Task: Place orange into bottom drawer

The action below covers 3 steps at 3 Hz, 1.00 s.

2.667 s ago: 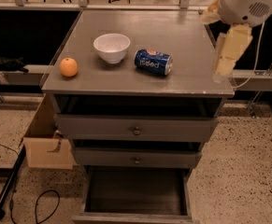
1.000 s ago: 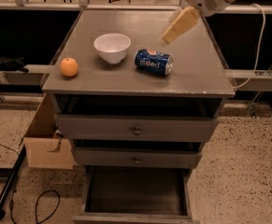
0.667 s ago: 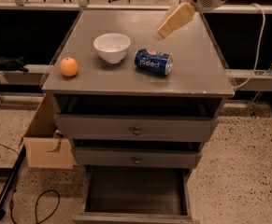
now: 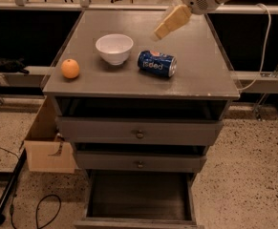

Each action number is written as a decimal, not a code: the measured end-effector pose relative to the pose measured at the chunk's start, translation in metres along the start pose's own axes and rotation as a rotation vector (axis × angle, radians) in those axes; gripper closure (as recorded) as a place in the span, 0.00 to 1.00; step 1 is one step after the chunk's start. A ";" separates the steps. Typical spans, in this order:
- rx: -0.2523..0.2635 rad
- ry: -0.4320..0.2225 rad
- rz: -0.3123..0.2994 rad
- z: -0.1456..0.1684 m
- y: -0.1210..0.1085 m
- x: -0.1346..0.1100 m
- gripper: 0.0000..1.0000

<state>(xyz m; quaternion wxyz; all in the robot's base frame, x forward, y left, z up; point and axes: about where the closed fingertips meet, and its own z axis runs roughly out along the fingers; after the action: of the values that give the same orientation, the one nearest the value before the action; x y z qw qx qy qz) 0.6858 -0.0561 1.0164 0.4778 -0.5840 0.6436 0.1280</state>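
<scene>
My gripper (image 4: 163, 30) hovers above the back half of the cabinet top (image 4: 200, 56); its state I cannot tell. Below sit one blue soda can (image 4: 156, 63), one white bowl (image 4: 114, 48), and one orange (image 4: 70, 68) by the left edge. The bottom drawer (image 4: 138, 197), lowest of three, stands open.

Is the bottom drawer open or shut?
Open: the bottom drawer juts forward, its dark interior showing. The pincer hangs above the rear cabinet top.

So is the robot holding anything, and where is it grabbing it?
Nothing is held. The gripper hangs over the back of the cabinet top, apart from the orange, which sits at the front left corner.
</scene>
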 end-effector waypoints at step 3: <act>-0.149 -0.125 -0.093 0.118 0.012 -0.071 0.00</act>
<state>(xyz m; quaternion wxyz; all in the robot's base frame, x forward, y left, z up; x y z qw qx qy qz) 0.7201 0.0773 1.0060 0.4777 -0.6379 0.5735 0.1896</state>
